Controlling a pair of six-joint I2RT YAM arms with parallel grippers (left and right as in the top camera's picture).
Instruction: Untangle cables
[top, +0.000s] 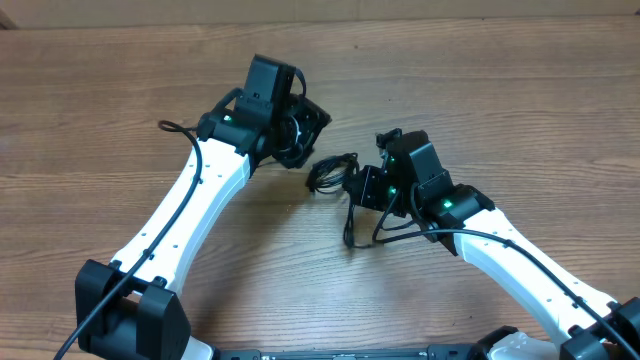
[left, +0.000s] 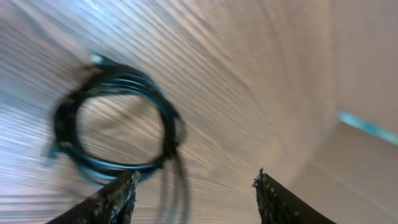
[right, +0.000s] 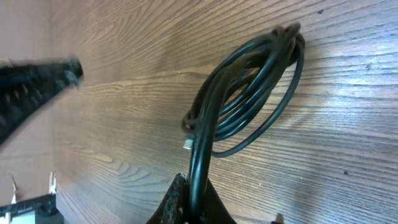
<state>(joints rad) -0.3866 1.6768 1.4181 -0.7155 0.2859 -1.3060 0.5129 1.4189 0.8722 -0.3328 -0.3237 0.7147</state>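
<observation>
Overhead: slanting down on the tabletop (top: 480, 90), from well above, a wide look. Left wrist: close, blurred, tilted down onto a cable coil (left: 112, 124). Right wrist: close and low along the cables (right: 249, 93); same cables (top: 330, 172) seen overhead near the tabletop's middle.

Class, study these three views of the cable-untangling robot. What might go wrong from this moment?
1. The right gripper is shut on strands of the cable bundle. Pulling may tighten its loops rather than free them.
2. The left gripper is open, and the round coil lies off to one side, not between its jaws. Closing here may miss it or snag a single loop.
</observation>
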